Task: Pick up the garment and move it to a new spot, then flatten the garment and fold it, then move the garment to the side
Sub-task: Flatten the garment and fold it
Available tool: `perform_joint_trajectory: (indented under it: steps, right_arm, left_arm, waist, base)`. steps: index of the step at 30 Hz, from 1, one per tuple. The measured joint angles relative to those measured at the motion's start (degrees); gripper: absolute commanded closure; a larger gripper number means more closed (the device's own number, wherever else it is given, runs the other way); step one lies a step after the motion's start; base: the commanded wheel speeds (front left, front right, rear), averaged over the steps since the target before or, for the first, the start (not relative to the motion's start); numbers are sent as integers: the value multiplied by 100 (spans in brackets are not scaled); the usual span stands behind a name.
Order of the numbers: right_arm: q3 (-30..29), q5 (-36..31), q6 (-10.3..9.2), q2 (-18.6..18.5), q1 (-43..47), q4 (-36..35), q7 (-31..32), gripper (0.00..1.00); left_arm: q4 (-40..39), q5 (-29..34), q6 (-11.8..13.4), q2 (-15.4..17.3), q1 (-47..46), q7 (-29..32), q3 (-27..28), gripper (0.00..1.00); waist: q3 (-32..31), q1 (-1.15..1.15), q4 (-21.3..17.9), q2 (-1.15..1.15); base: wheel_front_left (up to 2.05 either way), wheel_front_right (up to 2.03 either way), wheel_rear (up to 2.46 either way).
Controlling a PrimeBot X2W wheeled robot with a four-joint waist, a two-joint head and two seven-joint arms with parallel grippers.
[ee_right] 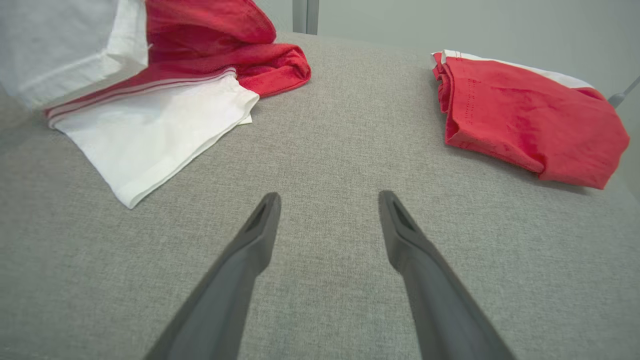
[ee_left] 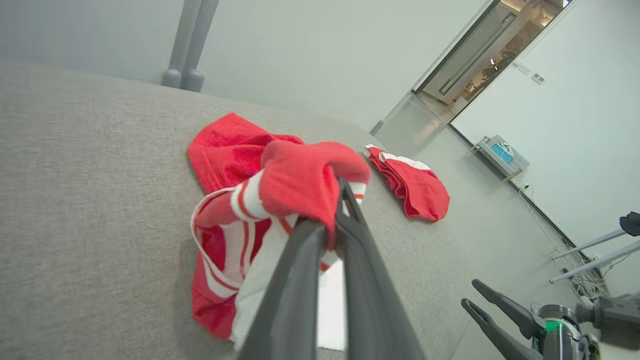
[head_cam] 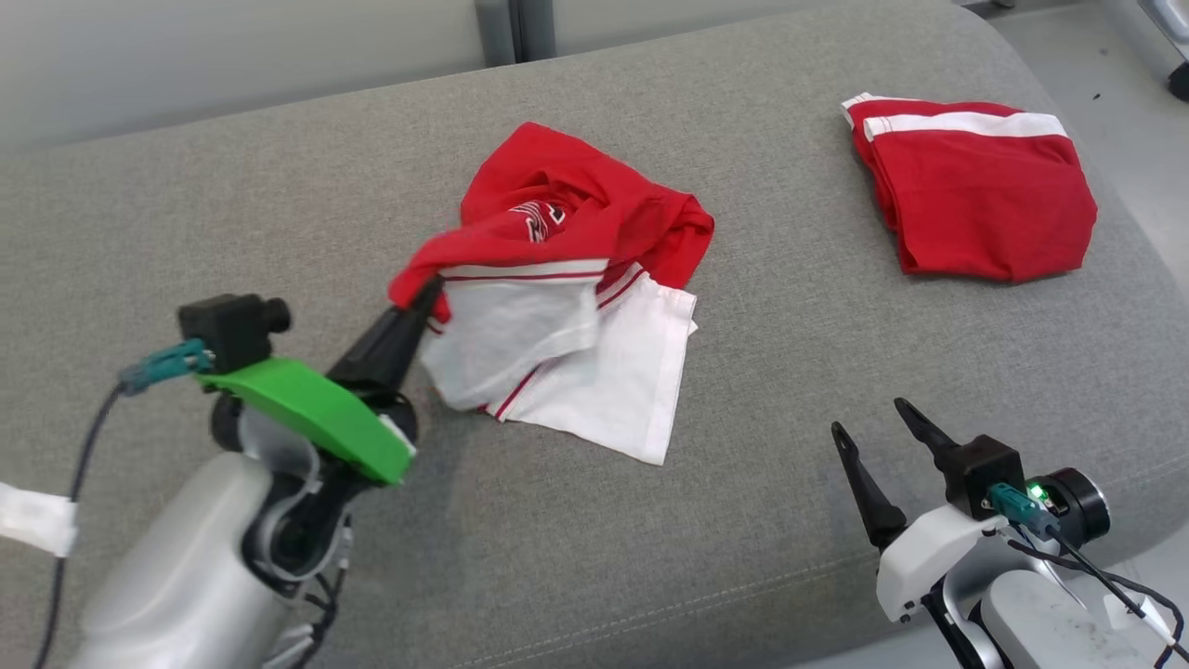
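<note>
1. Wide grey cushion (head_cam: pixel 743 520), fabric-covered, seen from above and in front, with a pale wall (head_cam: pixel 232 56) behind its far edge.
2. Near the middle of the cushion: a crumpled garment (head_cam: pixel 576 307), red on its far side and white with thin red stripes on its near side. One white flap spread flat toward the near edge.
3. Reaching in from the near left corner: the left gripper (head_cam: pixel 430 290), dark fingers pressed together and pinching a red fold at the garment's left edge. Fold raised off the cushion, the rest of the cloth resting on it.
4. Behind those fingers: a bright green cover (head_cam: pixel 307 409) on the wrist, with a black camera block (head_cam: pixel 228 325) above it.
5. At the near right edge: the right gripper (head_cam: pixel 871 418), fingers spread wide with nothing between them, pointing over bare cushion, well apart from the garment.
6. Close to the far right corner: a second red garment (head_cam: pixel 975 195), folded flat, with a white band along its far edge, well apart from the crumpled one.
7. Beyond the right edge: pale floor (head_cam: pixel 1115 121).
</note>
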Motion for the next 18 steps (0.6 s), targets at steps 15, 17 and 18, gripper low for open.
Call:
perform_joint_trajectory:
  steps: [15, 17, 18]
  right_arm:
    - [-108, -44, -34, -74, 165, -343, 26, 0]
    - [-122, -44, -35, -70, 205, -349, 30, 0]
    - [-124, -44, -35, -69, 207, -357, 40, 0]
  left_arm:
    - [-1556, -826, 246, 1685, 246, 214, 1575, 100]
    - [-1767, -832, 296, 1847, 217, 348, 1655, 100]
    - [-1867, -864, 309, 1914, 168, 416, 1684, 100]
  waist:
    - [10, 0, 310, 0]
    - [25, 0, 356, 0]
    - [33, 0, 379, 0]
  base:
    - [0, 0, 0]
    - [0, 0, 0]
    - [0, 0, 0]
